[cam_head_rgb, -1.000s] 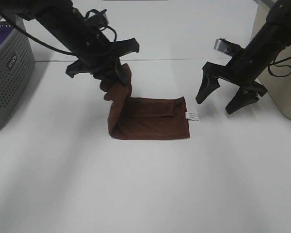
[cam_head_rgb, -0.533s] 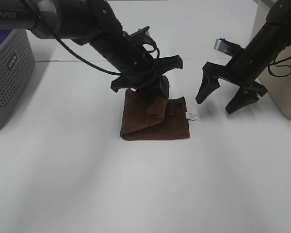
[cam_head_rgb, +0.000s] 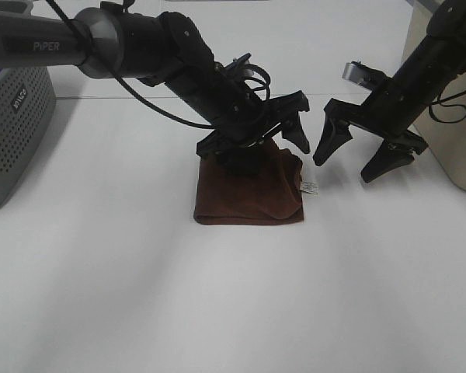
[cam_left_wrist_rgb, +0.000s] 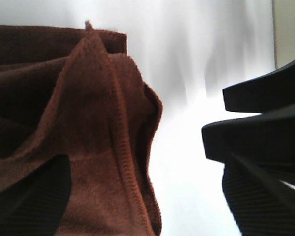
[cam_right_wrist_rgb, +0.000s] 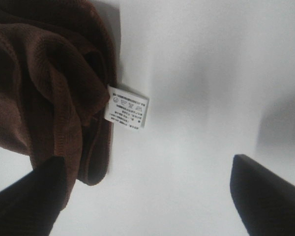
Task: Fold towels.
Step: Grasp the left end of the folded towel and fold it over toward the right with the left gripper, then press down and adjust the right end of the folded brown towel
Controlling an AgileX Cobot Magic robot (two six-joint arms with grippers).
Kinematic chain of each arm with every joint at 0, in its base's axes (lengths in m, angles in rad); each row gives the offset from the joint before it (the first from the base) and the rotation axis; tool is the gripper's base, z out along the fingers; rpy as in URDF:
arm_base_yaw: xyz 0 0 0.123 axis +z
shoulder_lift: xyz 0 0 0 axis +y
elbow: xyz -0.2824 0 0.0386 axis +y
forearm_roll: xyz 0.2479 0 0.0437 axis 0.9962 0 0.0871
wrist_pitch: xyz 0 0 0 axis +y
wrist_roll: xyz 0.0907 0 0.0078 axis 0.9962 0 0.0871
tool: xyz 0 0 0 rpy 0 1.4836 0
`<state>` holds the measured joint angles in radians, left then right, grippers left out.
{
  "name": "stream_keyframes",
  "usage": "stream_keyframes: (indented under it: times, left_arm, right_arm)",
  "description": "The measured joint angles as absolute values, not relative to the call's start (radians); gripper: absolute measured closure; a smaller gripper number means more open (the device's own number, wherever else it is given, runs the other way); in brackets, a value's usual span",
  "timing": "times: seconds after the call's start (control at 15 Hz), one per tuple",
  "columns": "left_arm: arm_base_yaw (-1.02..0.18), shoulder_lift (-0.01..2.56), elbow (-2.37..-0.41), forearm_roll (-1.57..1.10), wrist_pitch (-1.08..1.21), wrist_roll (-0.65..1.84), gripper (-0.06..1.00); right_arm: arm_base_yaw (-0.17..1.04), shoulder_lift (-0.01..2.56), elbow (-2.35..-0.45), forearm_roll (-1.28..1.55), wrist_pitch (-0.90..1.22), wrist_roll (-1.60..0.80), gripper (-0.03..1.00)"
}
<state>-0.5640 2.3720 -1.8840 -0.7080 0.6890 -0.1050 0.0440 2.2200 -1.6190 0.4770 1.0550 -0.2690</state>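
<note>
Cataloguing bench items: towel fold

Item 1, towel [cam_head_rgb: 248,198]: dark reddish-brown terry, lying on the white table [cam_head_rgb: 217,295] near centre. It is folded to a rough square w/ a rumpled upper layer bunched toward the far edge. A white tag [cam_head_rgb: 309,187] sticks out from its R edge, flat on the table.

Item 2, left gripper [cam_head_rgb: 264,154]: we log it low over the towel's far edge, jaws spread wide. The wrist cam shows one finger [cam_left_wrist_rgb: 265,147] out past the cloth's edge and the other over the cloth, w/ a loose raised fold between them. Nothing is pinched, as far as we can see.

Item 3, right gripper [cam_head_rgb: 359,155]: jaws spread, empty, hanging above bare table just R of the tag, apart from the towel.

Item 4, grey perforated basket [cam_head_rgb: 15,132]: L edge of the table, well apart from the towel.

Item 5, beige container [cam_head_rgb: 458,155]: R edge. Prob. a bin, but it is cropped, so we can't tell.
</note>
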Motion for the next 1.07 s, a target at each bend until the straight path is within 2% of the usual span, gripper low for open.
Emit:
stream_keyframes:
  times: [0.2, 0.47, 0.8, 1.07]
  left_arm:
    - [-0.527, 2.37, -1.939, -0.689, 0.724, -0.105, 0.13]
    - [-0.388, 2.367, -2.085, -0.523, 0.929, -0.104, 0.13]
    - [-0.292, 2.365, -2.098, -0.33, 1.069, -0.104, 0.13]
    - [-0.291, 2.366, -2.098, -0.267, 1.1, -0.105, 0.12]
  right_arm:
    - [0.044, 2.22, -1.619, 0.522, 1.067, -0.275, 0.12]
    - [0.057, 2.18, -1.619, 0.738, 1.112, -0.394, 0.12]
    - [0.243, 2.182, -1.649, 0.893, 1.055, -0.481, 0.13]
    - [0.282, 2.265, -1.665, 0.931, 0.914, -0.487, 0.15]
